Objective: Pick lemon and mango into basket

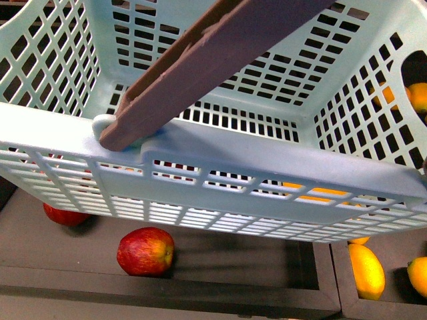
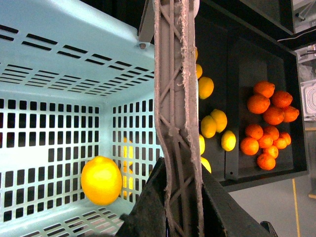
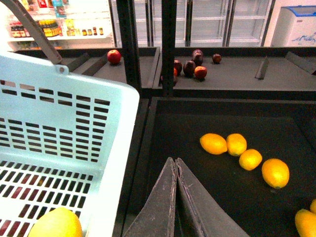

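The turquoise basket (image 1: pixel 220 157) hangs close to the front camera, its brown handle (image 1: pixel 200 67) crossing above. My left gripper (image 2: pixel 180 170) is shut on the handle (image 2: pixel 174 98). A yellow lemon (image 2: pixel 101 179) lies inside the basket on the slotted floor; it also shows in the right wrist view (image 3: pixel 57 224). My right gripper (image 3: pixel 174 161) is shut and empty, beside the basket's wall (image 3: pixel 84 113) and above a dark tray with several loose lemons (image 3: pixel 236 144). I cannot pick out the mango in any view.
Two red apples (image 1: pixel 145 251) lie in a dark tray below the basket. Yellow fruits (image 1: pixel 365 270) lie in the tray to its right. Tangerines (image 2: pixel 269 123) fill a further tray beyond the lemons (image 2: pixel 217 121). Apples (image 3: pixel 190 66) sit on a far shelf.
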Motion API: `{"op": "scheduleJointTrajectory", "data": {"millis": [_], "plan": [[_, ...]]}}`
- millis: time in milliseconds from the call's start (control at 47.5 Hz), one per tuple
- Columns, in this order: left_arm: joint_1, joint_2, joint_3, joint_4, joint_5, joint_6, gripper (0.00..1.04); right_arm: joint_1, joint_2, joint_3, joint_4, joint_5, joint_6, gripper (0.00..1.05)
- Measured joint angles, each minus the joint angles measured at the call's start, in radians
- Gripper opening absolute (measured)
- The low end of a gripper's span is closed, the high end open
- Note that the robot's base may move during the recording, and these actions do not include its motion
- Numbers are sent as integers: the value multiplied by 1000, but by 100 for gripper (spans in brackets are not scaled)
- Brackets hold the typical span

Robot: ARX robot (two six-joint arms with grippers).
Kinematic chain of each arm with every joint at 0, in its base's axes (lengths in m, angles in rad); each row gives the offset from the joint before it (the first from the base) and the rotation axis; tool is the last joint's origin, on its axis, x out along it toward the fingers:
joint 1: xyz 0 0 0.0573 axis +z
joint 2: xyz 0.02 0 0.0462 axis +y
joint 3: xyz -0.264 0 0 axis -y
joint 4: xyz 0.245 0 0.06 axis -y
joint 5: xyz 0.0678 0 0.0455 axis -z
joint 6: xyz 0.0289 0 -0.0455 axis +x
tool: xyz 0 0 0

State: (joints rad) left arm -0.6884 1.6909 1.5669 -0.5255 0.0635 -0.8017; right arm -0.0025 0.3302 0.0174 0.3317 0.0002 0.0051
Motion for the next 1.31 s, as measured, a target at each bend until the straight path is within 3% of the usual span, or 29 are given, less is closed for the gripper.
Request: {"op": "scheduleJointTrajectory", "data": {"millis": [463, 548, 653, 969, 1201, 1306], "plan": [[0, 0, 0, 0, 0, 0, 8, 0, -152, 0, -153, 0, 0, 2], [0, 0, 0, 0, 0, 1, 8, 1, -282, 0, -313, 2, -1, 2], [0, 0, 0, 0, 0, 0, 8, 1, -321, 0, -328, 0, -2, 3], [0, 0, 0, 0, 2, -2, 8, 1, -324, 0, -330, 2, -2, 65], [-11, 0, 0, 0, 16, 0, 8, 2, -324, 0, -331, 3, -2, 96], [-10, 0, 0, 0, 17, -12, 8, 2, -325, 0, -331, 4, -2, 96]]}}
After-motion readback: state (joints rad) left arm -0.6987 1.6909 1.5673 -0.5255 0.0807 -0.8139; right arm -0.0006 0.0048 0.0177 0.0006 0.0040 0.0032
